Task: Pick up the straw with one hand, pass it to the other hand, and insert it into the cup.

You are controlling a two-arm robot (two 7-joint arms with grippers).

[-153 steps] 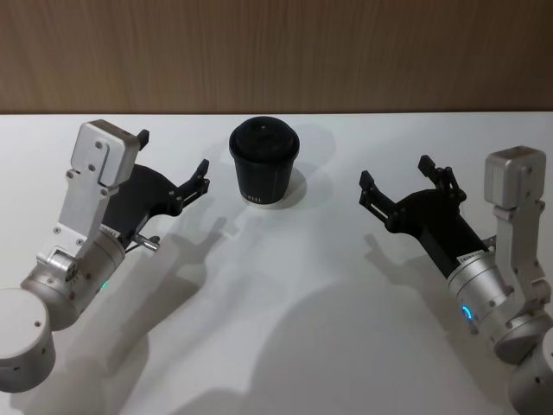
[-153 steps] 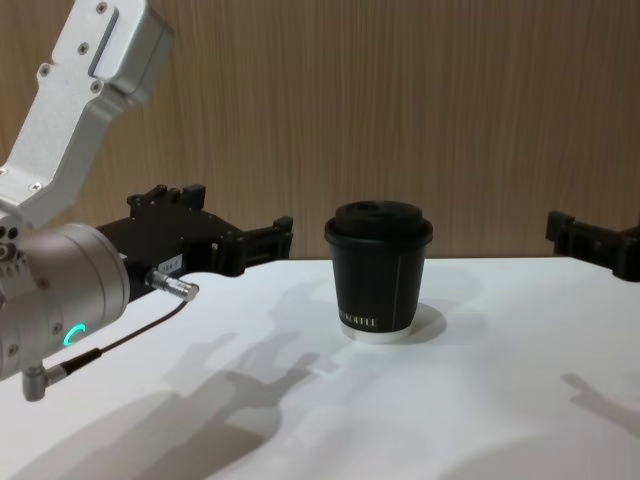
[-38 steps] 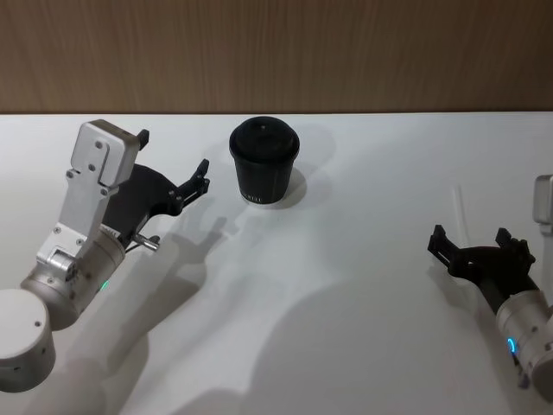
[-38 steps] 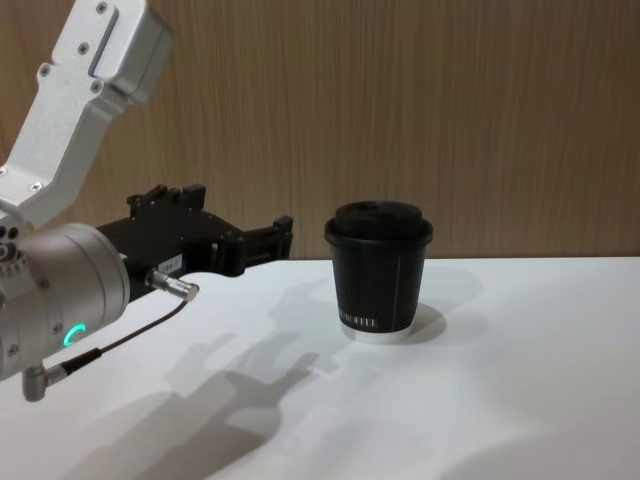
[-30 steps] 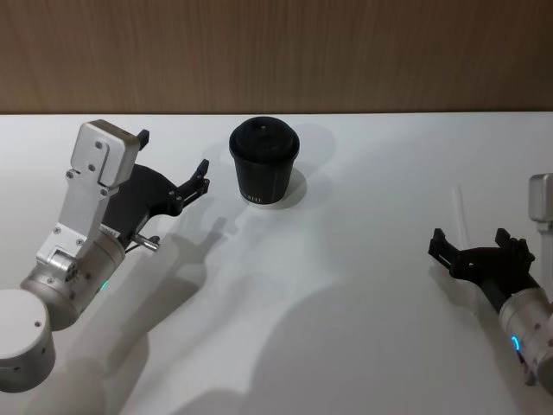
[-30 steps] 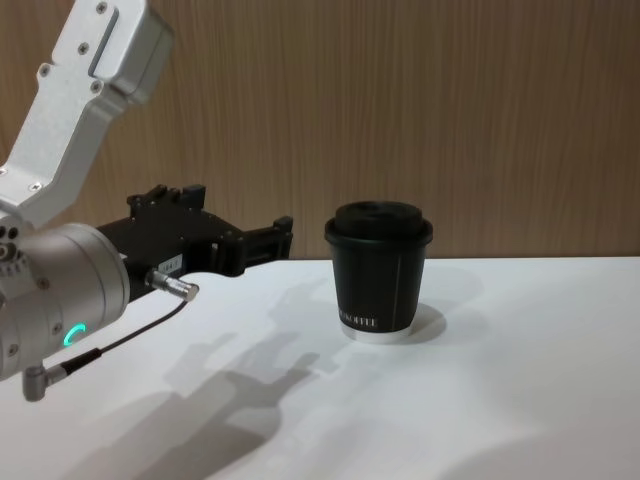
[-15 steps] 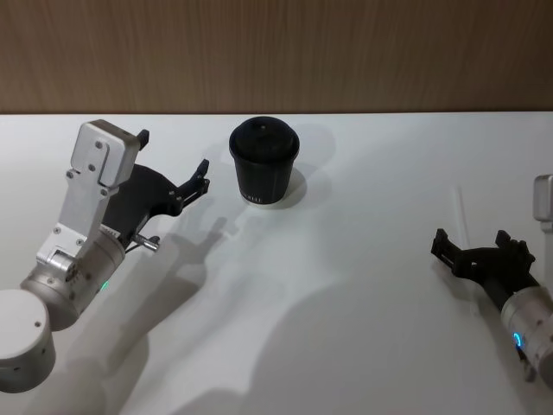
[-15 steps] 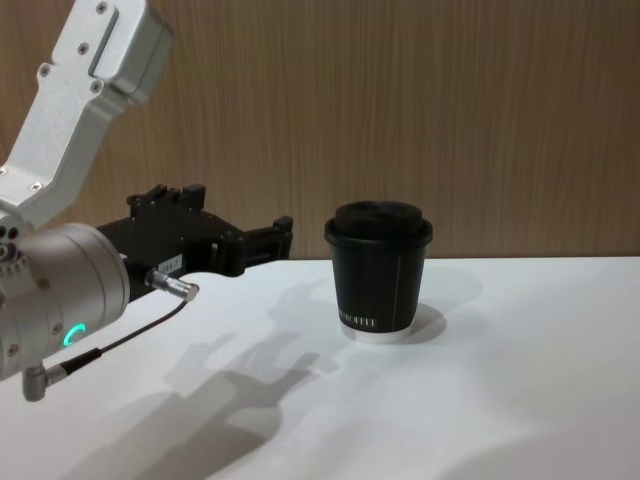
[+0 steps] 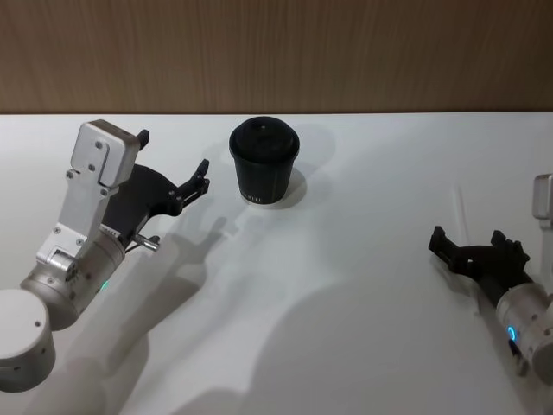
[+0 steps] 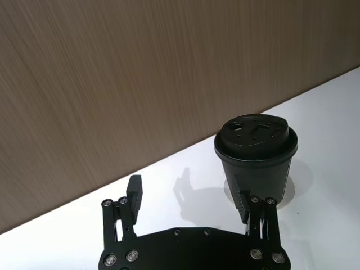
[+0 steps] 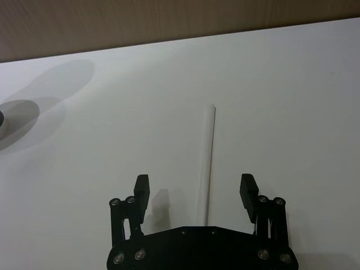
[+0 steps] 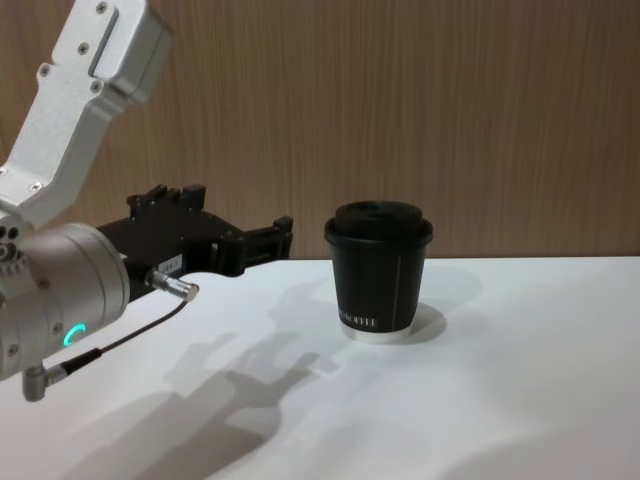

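1. The straw (image 9: 460, 210) is lying flat on the white counter (image 9: 346, 337) on my right side. It is well apart from the cup (image 9: 263, 162), which is standing upright and lidded toward the back middle.
2. The head view is giving me that spacing. The right wrist view is bringing the straw (image 11: 208, 157) in close, as one straight line running into the gap of the right claw (image 11: 194, 181).
3. Its long axis is running front to back, away from the robot, and leaning only slightly. The far end is pointing at the wood wall (image 12: 500, 120), and the near end is passing out of sight under the claw's body.
4. The right claw (image 9: 467, 235) is hanging low over that near end with its fingers spread wide, one on either side, neither touching the straw. I cannot tell whether the tips are meeting the counter.
5. The right arm is reaching in from the lower right corner of the head view, with its wrist angled forward along the straw.
6. The left claw (image 9: 173, 151) is hovering just left of the cup, spread wide and gripping nothing.
7. The left wrist view is looking past its right finger at the cup (image 10: 256, 154) and the domed lid. The chest view is showing me the cup (image 12: 378, 272) side-on, with its small white lettering and white base rim.
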